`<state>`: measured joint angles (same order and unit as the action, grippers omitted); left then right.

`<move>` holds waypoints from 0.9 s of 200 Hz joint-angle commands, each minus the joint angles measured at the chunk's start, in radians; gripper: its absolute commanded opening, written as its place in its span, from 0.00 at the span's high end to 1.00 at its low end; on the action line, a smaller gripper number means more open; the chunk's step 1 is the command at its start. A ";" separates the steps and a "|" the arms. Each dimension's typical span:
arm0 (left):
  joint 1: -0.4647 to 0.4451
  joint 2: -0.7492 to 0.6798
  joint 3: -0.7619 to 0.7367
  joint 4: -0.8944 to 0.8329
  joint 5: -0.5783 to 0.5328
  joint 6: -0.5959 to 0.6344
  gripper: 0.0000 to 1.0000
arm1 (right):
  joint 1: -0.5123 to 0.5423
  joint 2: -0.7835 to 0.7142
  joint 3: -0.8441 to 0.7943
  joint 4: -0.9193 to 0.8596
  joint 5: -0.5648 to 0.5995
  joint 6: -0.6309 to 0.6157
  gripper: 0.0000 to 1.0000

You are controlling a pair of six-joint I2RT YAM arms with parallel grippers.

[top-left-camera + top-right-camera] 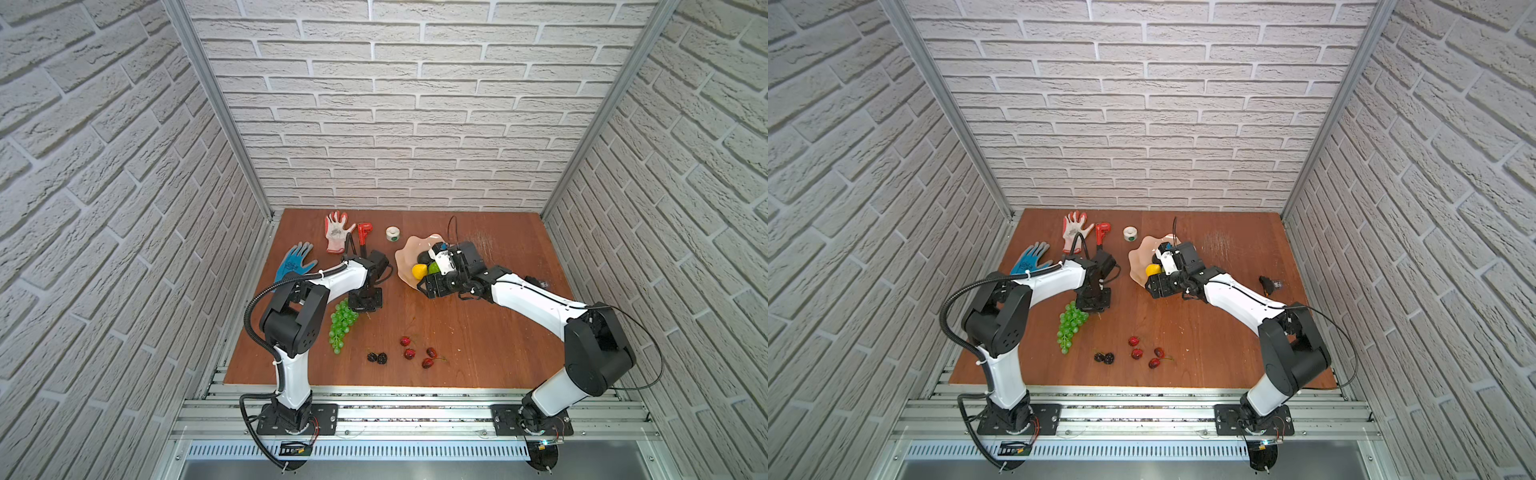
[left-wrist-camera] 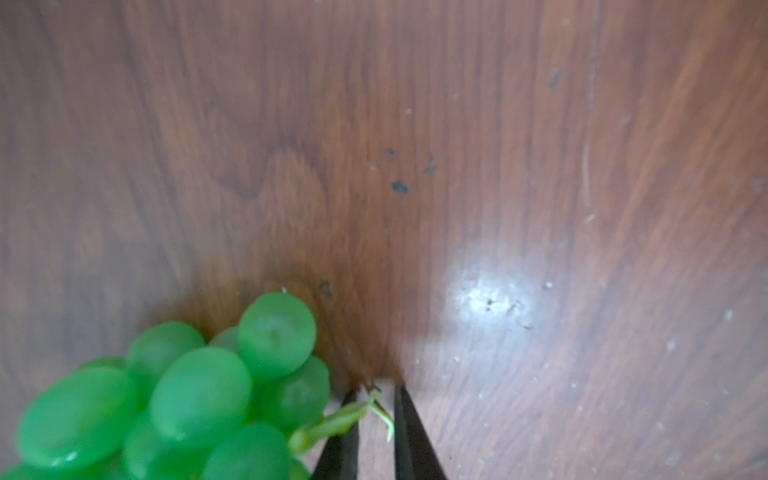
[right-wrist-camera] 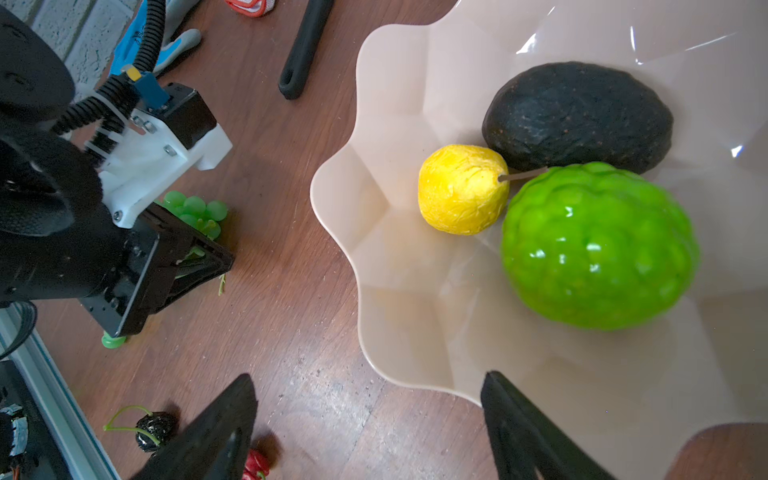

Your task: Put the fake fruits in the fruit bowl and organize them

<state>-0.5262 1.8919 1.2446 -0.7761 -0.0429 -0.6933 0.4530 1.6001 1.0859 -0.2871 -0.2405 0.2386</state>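
Under my left tool [image 2: 376, 398], on the left half of the tabletop [image 1: 478, 332], lies the green grape bunch [image 1: 341, 324]; its long axis runs from the stem [image 2: 332, 424], the end that is at my tool, away toward the near left edge, so all the grapes lie to one side of the grip point; the tool stands nearly closed, a narrow gap only, with the stem's tip in that gap, and whether it bites the stem I cannot tell; the bunch rests on the wood. From this tool the fruit bowl [image 1: 409, 254] lies to the right and a little farther back, well apart, with bare tabletop between; I judge the coming move to be a lift by the stem and a carry rightward over the wavy rim; my left arm is plainly the nearer one to the grapes. My right tool [image 3: 368, 376] hangs at the bowl's near rim, jaws wide and nothing between them.

Counted: one grape bunch on the tabletop; one avocado [image 3: 577, 116], one lemon [image 3: 461, 189] and one bumpy green ball [image 3: 598, 245] packed close together in the bowl, three fruits in; two blackberries [image 1: 381, 358] side by side and four dark-red berries [image 1: 409, 353] near the front edge, about midway between my arms, six small fruits out; besides these one blue glove [image 1: 293, 262], one red and white glove [image 1: 336, 232], one red pipe wrench [image 1: 364, 232] and one white tape roll [image 1: 392, 233] toward the back, none of them fruit.
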 commanded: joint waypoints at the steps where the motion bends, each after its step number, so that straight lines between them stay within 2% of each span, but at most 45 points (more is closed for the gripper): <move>1: 0.009 -0.020 -0.029 -0.003 -0.040 -0.010 0.90 | -0.005 -0.014 -0.008 0.024 0.003 -0.012 0.14; 18: 0.007 -0.027 -0.035 -0.003 -0.046 -0.005 0.96 | -0.005 -0.012 -0.007 0.025 0.001 -0.010 0.14; 53: 0.008 -0.069 -0.054 0.005 -0.052 -0.003 1.00 | -0.005 -0.011 -0.003 0.028 -0.002 -0.005 0.14; 105: 0.007 -0.210 -0.074 -0.016 -0.033 0.014 1.00 | -0.005 -0.019 0.012 0.010 0.004 -0.005 0.14; 129: 0.007 -0.295 -0.067 -0.022 0.014 0.036 1.00 | -0.005 -0.025 0.020 0.000 0.006 -0.002 0.14; 180: 0.012 -0.422 0.008 -0.017 0.077 0.064 1.00 | -0.005 -0.045 0.040 -0.024 0.010 0.003 0.14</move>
<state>-0.5243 1.5200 1.2022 -0.7910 -0.0074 -0.6544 0.4522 1.6001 1.0954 -0.3023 -0.2390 0.2363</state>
